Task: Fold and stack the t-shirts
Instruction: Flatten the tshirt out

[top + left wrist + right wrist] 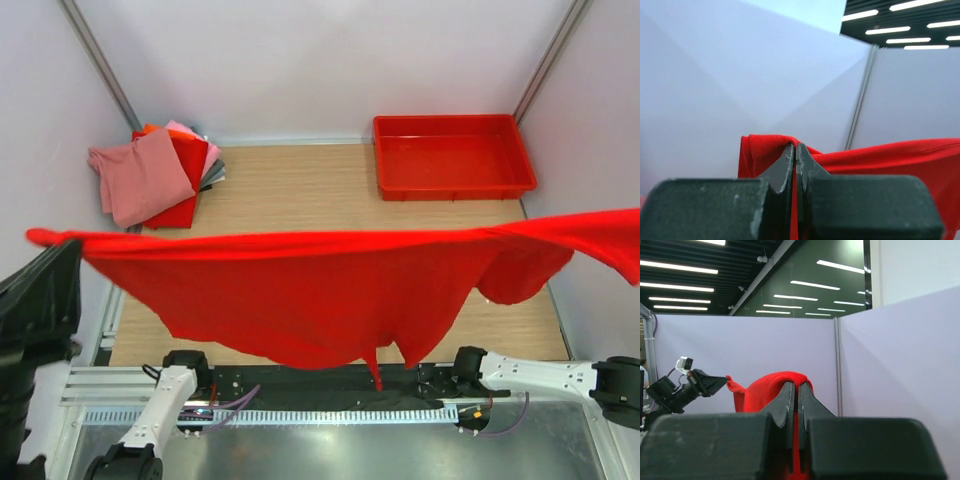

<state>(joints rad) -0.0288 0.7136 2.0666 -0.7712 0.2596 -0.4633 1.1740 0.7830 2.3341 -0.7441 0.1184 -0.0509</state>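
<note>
Red t-shirt (300,290), bright and plain, hangs stretched in the air across nearly the whole width of the top view, above the near part of the table and well clear of it. Its upper edge runs taut from one side to the other. The body sags below in an uneven curve, and a thin point of cloth dangles lowest near the middle, over the strip between the two arm bases.

The wooden table (300,190) lies beneath, walled in by pale panels. A rigid red plastic tray (455,190) sits at its far right. The stack of folded t-shirts (165,185) lies in the far left corner. A dusty pink shirt (140,175) is on top, set askew, with a folded red shirt (190,160) under it. An orange shirt (150,129) and a grey shirt (216,176) show only as edges peeking out.

The left gripper (795,150) has its fingers pressed together on a bunched end of the red t-shirt. The cloth humps over the tips and runs off to the right. The right gripper (795,387) is likewise clamped on the other end, with red fabric pinched in the narrow slit between the fingers and mounded above them. In the top view this gripper lies beyond the right edge.
</note>
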